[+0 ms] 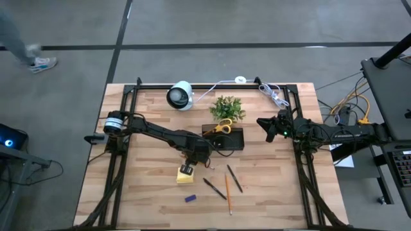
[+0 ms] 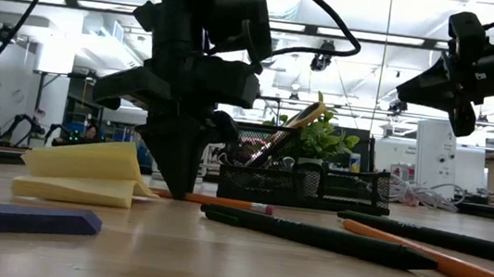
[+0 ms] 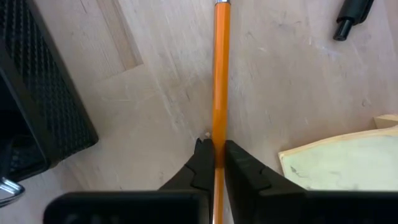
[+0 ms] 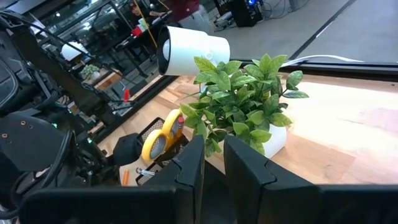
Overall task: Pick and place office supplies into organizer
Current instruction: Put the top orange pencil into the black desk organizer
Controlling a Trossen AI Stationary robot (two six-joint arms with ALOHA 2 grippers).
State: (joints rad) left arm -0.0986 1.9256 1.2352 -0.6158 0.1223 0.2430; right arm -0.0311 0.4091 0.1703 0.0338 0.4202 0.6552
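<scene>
My left gripper (image 3: 214,163) stands in the middle of the table, just near of the black organizer (image 1: 226,138), and is shut on a thin orange pencil (image 3: 220,74). Yellow-handled scissors (image 1: 221,127) stick up out of the organizer. A yellow sticky-note pad (image 1: 185,174) lies beside the gripper, with a small blue block (image 1: 190,198) nearer the front edge. My right gripper (image 1: 263,122) hovers at the right, narrowly open, with nothing between its fingers. My left gripper pinches the orange pencil's shaft (image 3: 219,134) between its two fingertips. The fingers come from above, pointing steeply down, and lie across the pencil. In the low view the pencil (image 2: 221,202) lies flat on the table.
Two dark pens (image 1: 214,187) (image 1: 234,178) and another orange pencil (image 1: 227,186) lie near the front right of the gripper. A green potted plant (image 1: 227,108) and a white round lamp (image 1: 180,95) stand behind the organizer. Black frame rails (image 1: 122,128) run along the table's sides.
</scene>
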